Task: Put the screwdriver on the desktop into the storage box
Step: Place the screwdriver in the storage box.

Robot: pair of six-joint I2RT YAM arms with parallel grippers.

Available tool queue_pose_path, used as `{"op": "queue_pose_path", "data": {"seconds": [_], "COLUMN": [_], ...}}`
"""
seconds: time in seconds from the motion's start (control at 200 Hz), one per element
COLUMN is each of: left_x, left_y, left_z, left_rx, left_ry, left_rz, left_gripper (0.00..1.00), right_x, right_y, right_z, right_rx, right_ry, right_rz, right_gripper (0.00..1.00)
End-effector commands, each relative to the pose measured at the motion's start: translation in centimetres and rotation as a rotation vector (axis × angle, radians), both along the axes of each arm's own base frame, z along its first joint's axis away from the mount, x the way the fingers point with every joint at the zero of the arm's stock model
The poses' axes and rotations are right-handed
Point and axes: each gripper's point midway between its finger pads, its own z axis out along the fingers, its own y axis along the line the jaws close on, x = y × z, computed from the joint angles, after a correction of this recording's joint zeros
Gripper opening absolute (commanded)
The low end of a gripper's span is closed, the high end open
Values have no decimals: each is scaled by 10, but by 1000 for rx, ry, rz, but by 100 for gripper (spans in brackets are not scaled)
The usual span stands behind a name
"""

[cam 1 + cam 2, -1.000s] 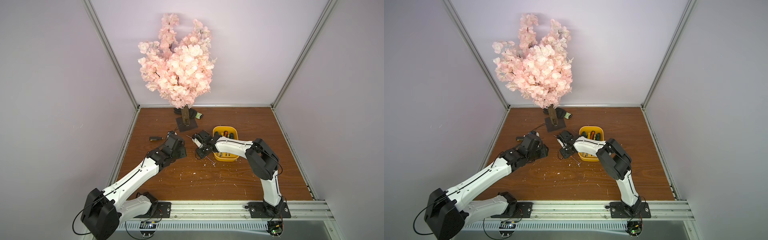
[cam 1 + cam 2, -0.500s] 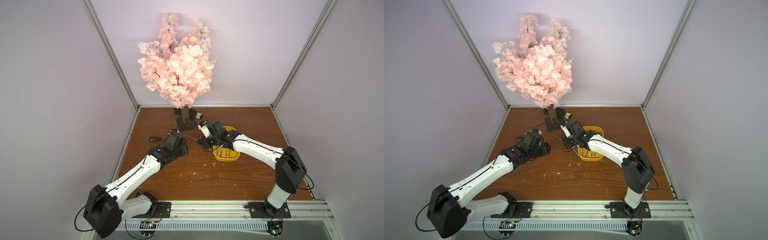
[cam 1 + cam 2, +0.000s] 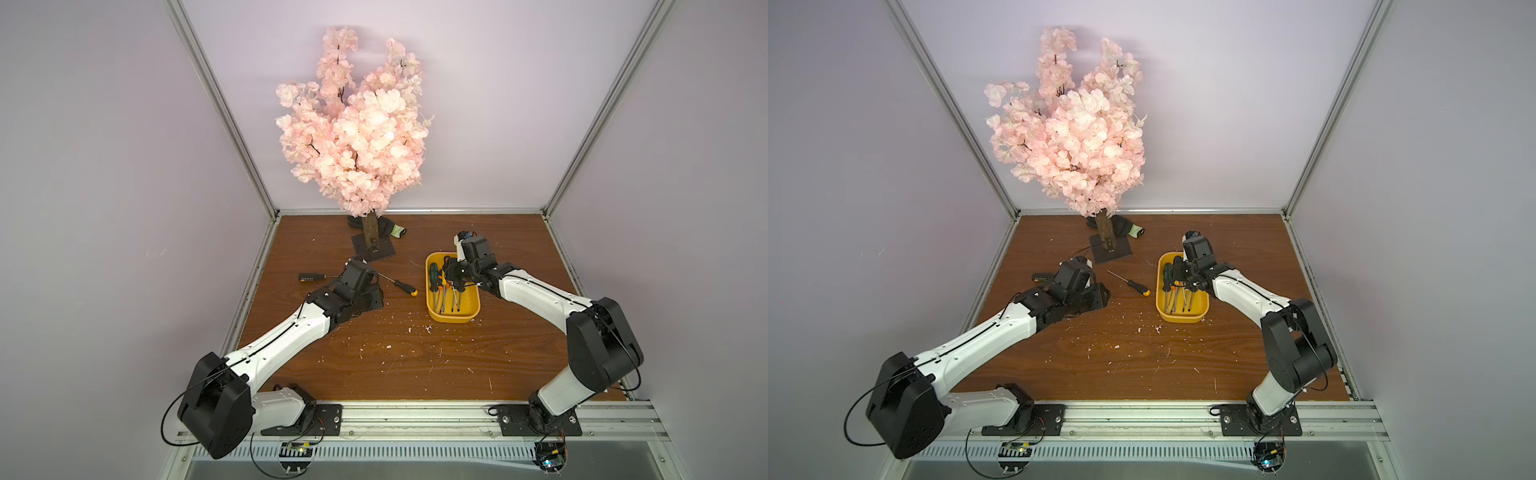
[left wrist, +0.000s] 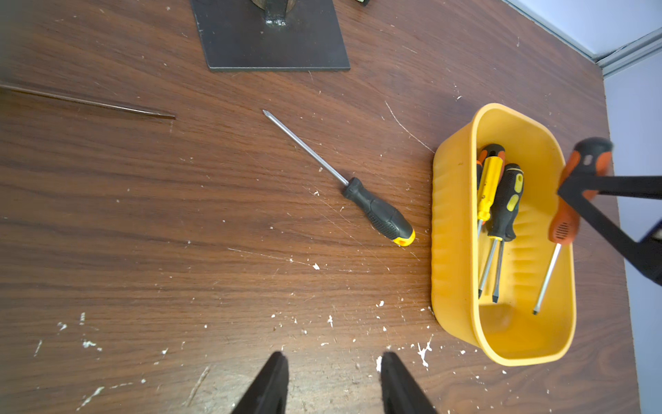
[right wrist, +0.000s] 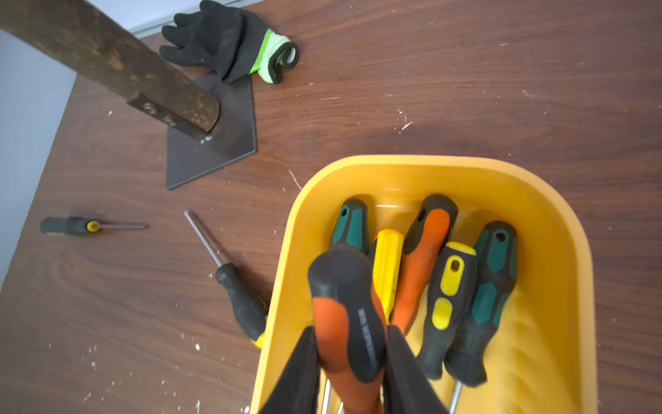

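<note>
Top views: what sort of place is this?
Probably a lab robot cell: plain lilac wall panels in aluminium framing, two white-and-black arms bolted to a metal front rail.

Even overhead light throws soft shadows on the desktop (image 3: 395, 374) (wrist views blur at edges).

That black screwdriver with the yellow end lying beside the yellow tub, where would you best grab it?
By the thick ribbed handle, from above, jaws across its width. The screwdriver lies flat on the desktop, its shaft is thin, and its yellow end is close to the storage box, so mid-handle seems safest.
</note>
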Motion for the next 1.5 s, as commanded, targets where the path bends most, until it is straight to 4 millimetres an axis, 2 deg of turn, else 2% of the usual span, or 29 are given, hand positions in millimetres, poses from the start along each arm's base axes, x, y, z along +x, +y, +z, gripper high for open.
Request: {"op": "queue_pose_path", "data": {"seconds": [0.0,0.56,1.111,1.256,1.491], "left_x": [1,-2,-1,-1,6], "left_y": [-5,-1,-2,-1,-6], "left_z": [9,6,6,7,7], "left_rx": [-13,-10,-7,-5,7], "left_ry": [-27,-29,-28,-33,-36], "left_rz": [-16,-9,-11,-9,-28], "left_gripper": [46,46,47,47,49], "right_x": [19,20,22,24,22], "right_y": [-1,-14,-19,-17,-17], "right_z": [17,-25,-31,-23,9], "right_rx": [63,17,-13,-5,18], "right_ry": [-69,-1,1,-10,-68], "right_rz": [-74,-153,-171,-165,-140], "right_gripper": [18,19,25,39,40]}}
